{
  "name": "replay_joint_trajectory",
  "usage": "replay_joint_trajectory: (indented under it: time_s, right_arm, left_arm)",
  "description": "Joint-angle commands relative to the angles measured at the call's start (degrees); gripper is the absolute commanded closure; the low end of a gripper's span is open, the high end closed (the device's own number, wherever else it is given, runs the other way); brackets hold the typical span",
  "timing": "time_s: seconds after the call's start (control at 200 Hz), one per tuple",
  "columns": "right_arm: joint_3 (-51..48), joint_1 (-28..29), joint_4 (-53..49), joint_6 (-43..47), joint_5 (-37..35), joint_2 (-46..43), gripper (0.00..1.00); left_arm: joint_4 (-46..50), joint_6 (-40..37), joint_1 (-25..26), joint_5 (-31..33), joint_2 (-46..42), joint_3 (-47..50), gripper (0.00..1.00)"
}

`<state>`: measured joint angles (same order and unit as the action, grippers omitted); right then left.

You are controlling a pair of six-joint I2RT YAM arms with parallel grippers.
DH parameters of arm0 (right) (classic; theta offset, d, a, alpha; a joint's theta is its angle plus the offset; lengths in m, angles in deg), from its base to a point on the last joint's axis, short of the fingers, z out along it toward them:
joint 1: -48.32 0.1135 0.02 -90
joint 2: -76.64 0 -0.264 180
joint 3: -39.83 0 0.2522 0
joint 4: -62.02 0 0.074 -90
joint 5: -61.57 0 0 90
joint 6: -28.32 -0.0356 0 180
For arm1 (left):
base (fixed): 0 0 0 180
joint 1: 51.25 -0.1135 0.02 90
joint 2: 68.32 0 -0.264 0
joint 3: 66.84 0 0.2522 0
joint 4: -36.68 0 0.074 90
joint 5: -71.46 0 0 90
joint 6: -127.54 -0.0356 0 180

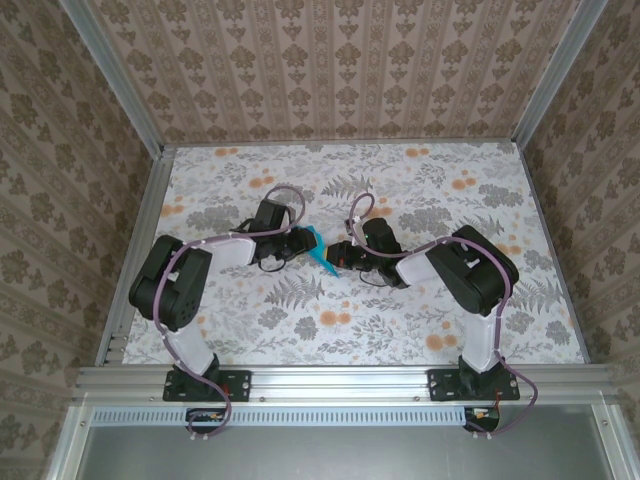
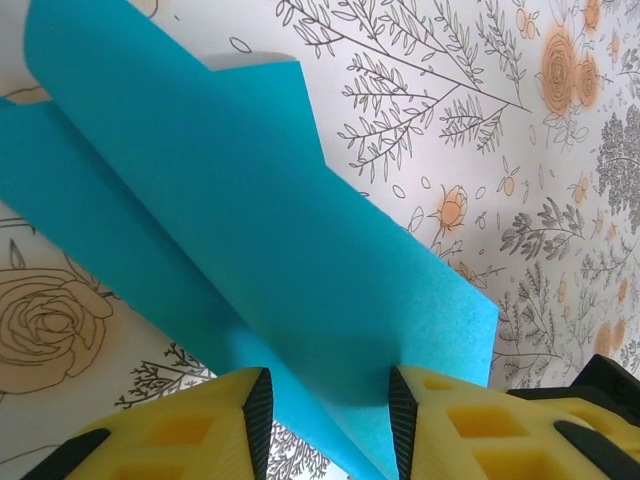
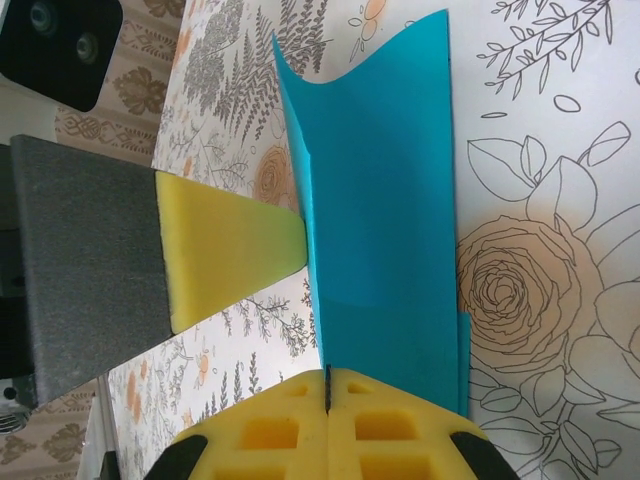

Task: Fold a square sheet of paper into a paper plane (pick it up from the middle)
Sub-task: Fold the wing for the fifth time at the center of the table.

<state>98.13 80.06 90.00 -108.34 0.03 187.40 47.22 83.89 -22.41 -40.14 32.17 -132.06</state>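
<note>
- The sheet of paper [image 3: 385,200], thin, matte and plain teal-blue, is hanging above the middle of the table, bent into a loose fold with one curling flap and one straight, crisp edge.
- The right gripper [image 3: 328,385] is pinching the paper's lower edge, its yellow foam pads pressed together so that only a thin seam is showing between them.
- The left gripper [image 2: 330,400] is reaching in from the left with its jaws standing apart. The fold is passing between the ribbed black inner faces, and table is showing through part of the gap.
- In the right wrist view, one wedge-shaped foam finger [image 3: 230,245] of the left gripper is touching the paper's face.
- The table [image 1: 400,320] is lying below, covered in a white print of line-drawn ferns and orange roses.
- Patterned beige walls [image 1: 330,70] are enclosing the far side, left and right.
</note>
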Motion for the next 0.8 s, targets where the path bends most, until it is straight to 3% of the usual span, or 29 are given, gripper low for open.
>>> replay_joint_trajectory:
  time_s: [0.0,0.41,0.795]
  right_arm:
    - [1.07,-0.37,-1.83,1.92,1.58,0.94,0.94]
    - [5.58,-0.37,-11.28,13.09,2.64,1.10,0.74]
    - [8.33,-0.30,-13.26,18.56,3.25,3.98,0.70]
  left_arm:
    - [2.13,-1.34,0.17,0.64,1.18,-2.01,0.63]
    - [3.14,-1.15,0.16,0.77,2.26,-2.59,0.64]
    - [3.22,-0.95,0.27,0.76,2.69,-3.01,0.64]
